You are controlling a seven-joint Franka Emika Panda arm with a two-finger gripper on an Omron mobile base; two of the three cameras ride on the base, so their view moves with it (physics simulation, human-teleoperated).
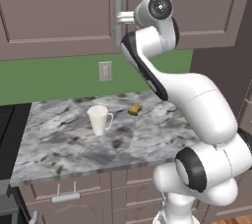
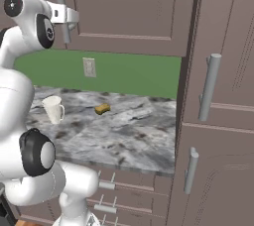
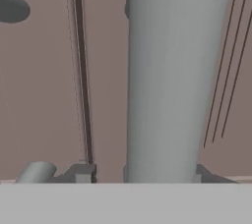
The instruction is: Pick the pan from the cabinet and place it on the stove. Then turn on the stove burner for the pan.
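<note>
my pincer (image 3: 135, 174) has a finger on each side of the cabinet (image 1: 54, 12) door's handle (image 3: 167, 75), can't tell if it's clenched yet, pan's presumably behind those closed doors, so a loose grip could slip off when I pull

The cabinet (image 1: 54, 12) hangs on the wall above the table (image 1: 74, 144), its two doors shut, their two bar handles (image 1: 118, 12) side by side at the middle seam. The end effector (image 1: 119, 19) is at those handles, up against the doors; in the hand view one handle (image 3: 165, 78) stands between the fingertips (image 3: 81, 173). An outlet (image 1: 105, 70) sits on the wall between cabinet and table. On the table a mug (image 1: 100, 119) stands near the middle, a sponge (image 1: 135, 109) to its right and further back, apart from it. Drawers (image 1: 64, 196) lie under the table. The stove (image 1: 7, 134) adjoins the table's left end. A tall cabinet (image 2: 218, 101) stands at its right end.
</note>
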